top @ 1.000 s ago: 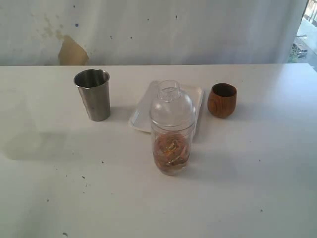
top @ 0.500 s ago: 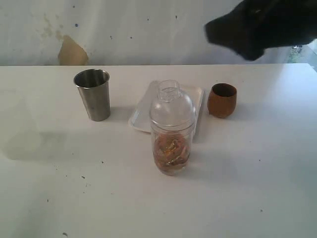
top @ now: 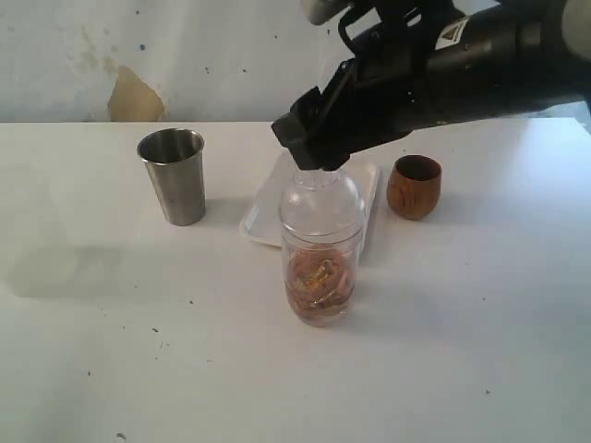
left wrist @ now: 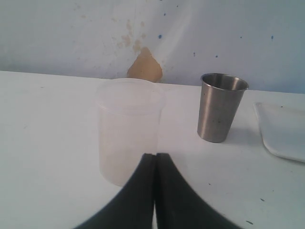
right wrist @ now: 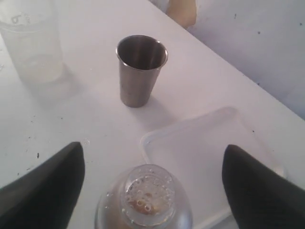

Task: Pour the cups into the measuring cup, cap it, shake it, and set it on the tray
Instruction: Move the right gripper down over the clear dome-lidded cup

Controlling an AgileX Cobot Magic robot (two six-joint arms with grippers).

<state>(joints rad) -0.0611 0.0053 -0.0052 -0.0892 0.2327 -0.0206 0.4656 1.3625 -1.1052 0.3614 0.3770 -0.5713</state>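
Clear capped measuring cup (top: 320, 249) under the spread-open right claw (right wrist: 151, 147).
Closing off-centre could topple it or pop the cap (top: 320, 198); left claw (left wrist: 155, 160) clenched, empty.

Almost nothing legible here.

- Frosted plastic cup (right wrist: 29, 40): one raised mark just under the rim in the right wrist view. Reads as "b" or "6", can't tell which.
- Same cup in the left wrist view: too blurred to make out any mark.
- Right arm (top: 499, 55): small white sticker (top: 452, 32) on the black housing in the exterior view. Whatever is on it is too small to read.
- Measuring cup (top: 319, 249): any markings on the clear wall are too faint to read in the exterior view. The right wrist view sees it only from above, nothing readable.
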